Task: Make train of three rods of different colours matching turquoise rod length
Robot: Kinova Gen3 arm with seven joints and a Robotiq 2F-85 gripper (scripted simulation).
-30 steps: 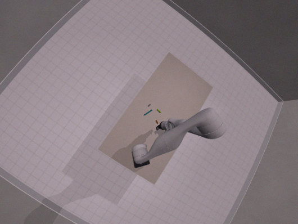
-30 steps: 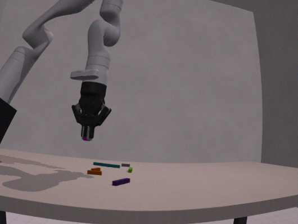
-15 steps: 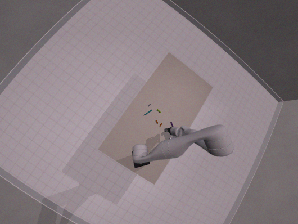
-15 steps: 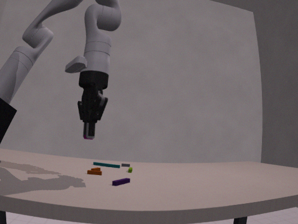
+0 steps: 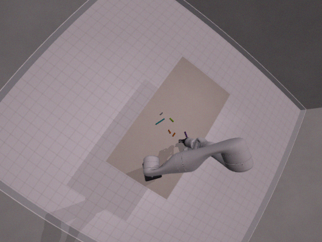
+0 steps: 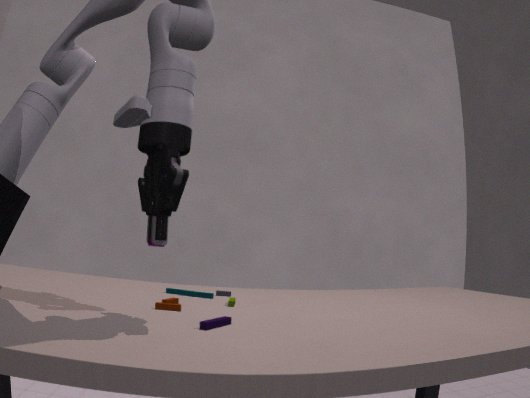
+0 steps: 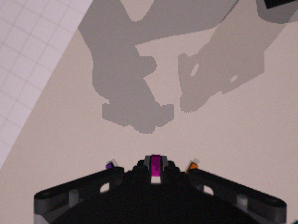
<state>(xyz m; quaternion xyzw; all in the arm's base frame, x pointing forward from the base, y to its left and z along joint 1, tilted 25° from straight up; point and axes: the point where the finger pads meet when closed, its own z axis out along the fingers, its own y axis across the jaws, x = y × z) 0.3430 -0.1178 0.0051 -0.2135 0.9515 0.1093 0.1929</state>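
Magenta rod point(image 6: 150, 244) point(image 7: 156, 166): raised above the desk point(image 5: 197, 82) point(image 6: 300, 357), between the fingertips of the end effector point(image 5: 180, 141) point(image 6: 157, 235) point(image 7: 155, 164); in the wrist view its long axis runs up the picture, across the direction in which the fingers close.
End effector: pressed in on the magenta rod from both sides, fingers close together, well up off the desk.
Lime rod point(image 5: 171, 120) point(image 6: 231, 302): below the end effector and, in the top view, up and a little left of it, past the orange pair.
Grey rod point(image 5: 161, 114) point(image 6: 223, 293): the same way but farther, its long axis roughly crosswise to the lime one.
Purple rod point(image 5: 186, 134) point(image 6: 215, 323) point(image 7: 110, 166): lower down, close beside the end effector in the top view; likely a spare.
Nearer orange rod point(image 5: 174, 134) point(image 6: 168, 306) point(image 7: 192, 167): below, on the end effector's left in the top view; likely a spare too.
Train: not yet made; magenta, grey and lime should match the turquoise rod point(image 5: 160, 121) point(image 6: 189, 293).
Next: probably choose a line well apart from the spares, turn the magenta rod along it, then lower.
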